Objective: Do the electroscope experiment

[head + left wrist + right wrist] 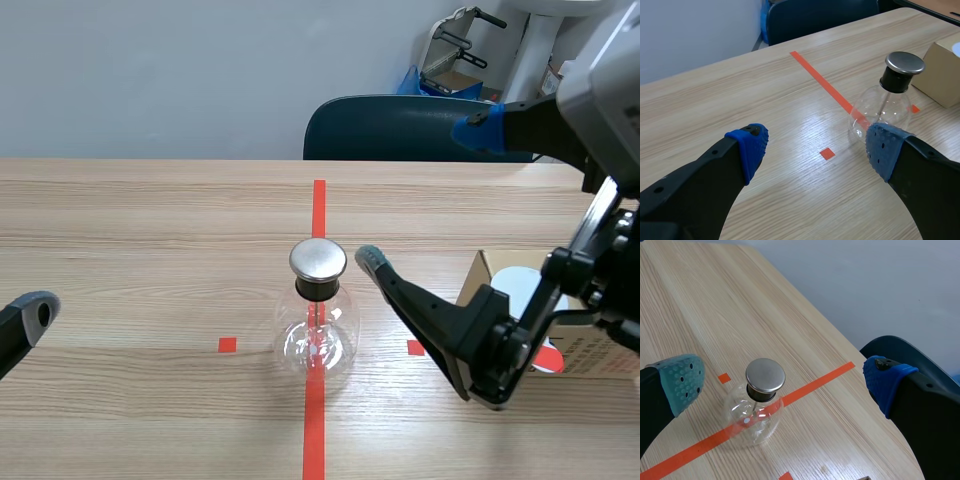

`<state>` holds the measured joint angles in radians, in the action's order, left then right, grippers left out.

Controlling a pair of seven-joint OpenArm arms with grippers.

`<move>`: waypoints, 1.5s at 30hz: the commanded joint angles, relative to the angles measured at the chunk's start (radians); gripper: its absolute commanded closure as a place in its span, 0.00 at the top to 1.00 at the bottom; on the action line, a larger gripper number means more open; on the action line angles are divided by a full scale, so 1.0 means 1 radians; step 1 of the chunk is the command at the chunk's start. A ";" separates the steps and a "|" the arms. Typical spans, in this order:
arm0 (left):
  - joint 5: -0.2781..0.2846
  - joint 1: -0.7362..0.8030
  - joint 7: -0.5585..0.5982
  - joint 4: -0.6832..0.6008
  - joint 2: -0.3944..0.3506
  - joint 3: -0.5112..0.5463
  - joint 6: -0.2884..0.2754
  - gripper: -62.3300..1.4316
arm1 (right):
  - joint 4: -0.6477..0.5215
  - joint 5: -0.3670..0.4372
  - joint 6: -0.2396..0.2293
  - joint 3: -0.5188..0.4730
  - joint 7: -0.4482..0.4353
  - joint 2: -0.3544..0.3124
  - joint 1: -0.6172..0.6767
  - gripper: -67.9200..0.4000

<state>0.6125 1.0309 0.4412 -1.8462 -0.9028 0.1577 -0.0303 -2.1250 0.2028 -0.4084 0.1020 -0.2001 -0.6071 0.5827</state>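
Note:
The electroscope [318,325] is a clear round glass flask with a black neck and a flat metal cap [318,258]. It stands upright on the red tape line at the table's middle. My right gripper [425,194] is open and hangs over the table just right of the flask. Its lower fingertip [370,260] is close beside the cap, apart from it. In the right wrist view the flask [756,412] lies under the open right gripper [785,380]. My left gripper [817,147] is open and raised over the table's left, with the flask [880,112] ahead near one finger.
A cardboard box [590,350] with a white round patch on it sits at the right, partly behind the right arm, and also shows as the box [942,75] beyond the flask. A dark blue chair [400,128] stands behind the table's far edge.

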 commanded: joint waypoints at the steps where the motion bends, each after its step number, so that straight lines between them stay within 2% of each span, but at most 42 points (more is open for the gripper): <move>1: 0.006 0.017 0.015 -0.025 0.004 0.002 -0.009 0.71 | 0.000 0.008 -0.001 -0.010 -0.018 -0.010 0.002 1.00; 9: 0.005 0.055 0.011 -0.028 0.005 0.003 -0.009 0.71 | 0.000 0.007 -0.001 -0.010 -0.024 -0.010 0.002 1.00; 45: 0.005 0.055 0.011 -0.028 0.010 0.003 -0.010 0.71 | 0.000 0.007 -0.001 -0.010 -0.024 -0.010 0.002 1.00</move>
<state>0.6140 1.0859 0.4377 -1.8580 -0.9001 0.1612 -0.0368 -2.1250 0.2028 -0.4084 0.1020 -0.2050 -0.6071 0.5827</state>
